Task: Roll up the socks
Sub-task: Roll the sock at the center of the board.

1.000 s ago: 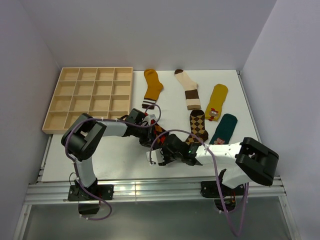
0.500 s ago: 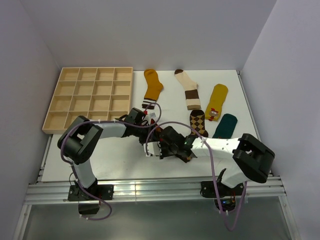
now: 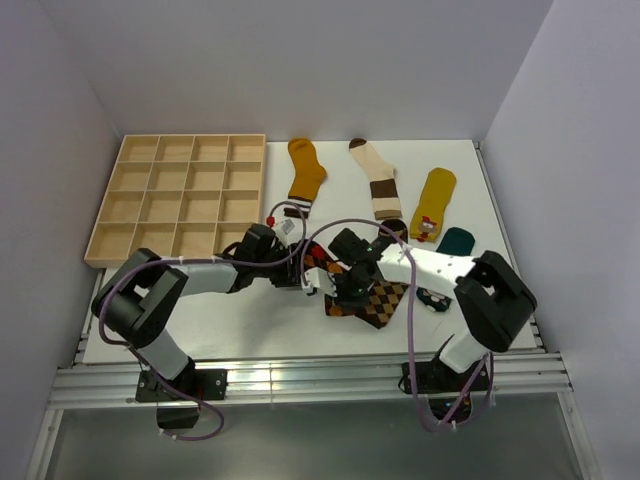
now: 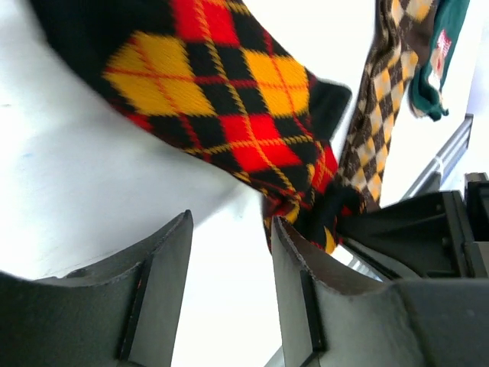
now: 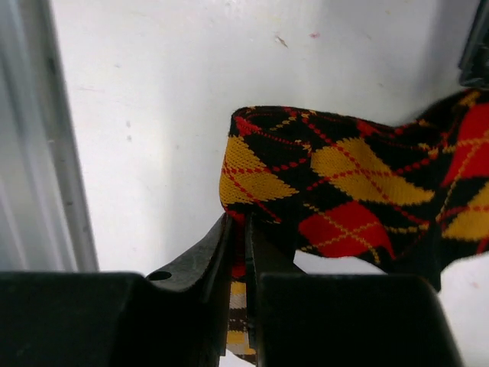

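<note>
From overhead, both arms over the white tabletop [image 3: 250, 322] mostly hide the black, red and yellow argyle fabric sock [image 5: 344, 176]; the wrist cameras reveal it. It runs lengthwise up and leftward from the right gripper [image 5: 238, 229], which pinches its edge. The left gripper [image 4: 229, 229] is spread, empty, just short of it. A brown-and-orange argyle sock [image 3: 380, 300] lies beside the right gripper.

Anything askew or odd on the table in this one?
Only mid-table: the black-red argyle sock is bunched up, overlapping the brown argyle sock, its edge pinched in the shut right tool. The mustard sock and cream banded sock lie flat beyond.
</note>
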Controlling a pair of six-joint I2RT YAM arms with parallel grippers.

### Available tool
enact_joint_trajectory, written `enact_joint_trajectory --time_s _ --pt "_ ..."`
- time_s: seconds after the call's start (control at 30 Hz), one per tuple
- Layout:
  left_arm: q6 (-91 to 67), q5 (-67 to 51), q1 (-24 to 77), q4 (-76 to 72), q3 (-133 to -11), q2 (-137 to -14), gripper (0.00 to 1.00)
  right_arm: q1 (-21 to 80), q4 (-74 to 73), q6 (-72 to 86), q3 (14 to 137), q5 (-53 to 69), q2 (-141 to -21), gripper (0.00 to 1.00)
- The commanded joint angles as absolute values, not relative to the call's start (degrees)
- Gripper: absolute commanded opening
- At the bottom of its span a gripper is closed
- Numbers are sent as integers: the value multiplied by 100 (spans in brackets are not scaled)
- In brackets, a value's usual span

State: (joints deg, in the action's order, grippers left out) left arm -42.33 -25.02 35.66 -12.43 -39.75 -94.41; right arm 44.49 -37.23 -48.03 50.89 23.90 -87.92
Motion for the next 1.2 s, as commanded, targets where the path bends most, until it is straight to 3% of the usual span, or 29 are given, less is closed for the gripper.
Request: enact_joint_trajectory --time_s 0.0,0.27,0.53,0.9,1.17 --pt "-4359 -2084 3577 -2178 -3666 -9027 50 4255 -4859 -5114 5668 3249 -9323 6" --pt "-4009 -1381 3937 -3023 -2752 -8157 52 3305 -6713 -5983 7520 4367 -11028 7" --pt "-3148 -809 4904 -3419 -2751 -8235 56 2874 -8244 -6504 8972 4825 -12707 9" --pt "-1609 -729 5405 -2523 -3893 -8894 61 2760 -8244 -6337 9044 4799 -13140 10" --pt "-1502 -1283 5432 -2610 -4175 -9632 58 2637 -8244 -6153 9272 4860 -13245 9"
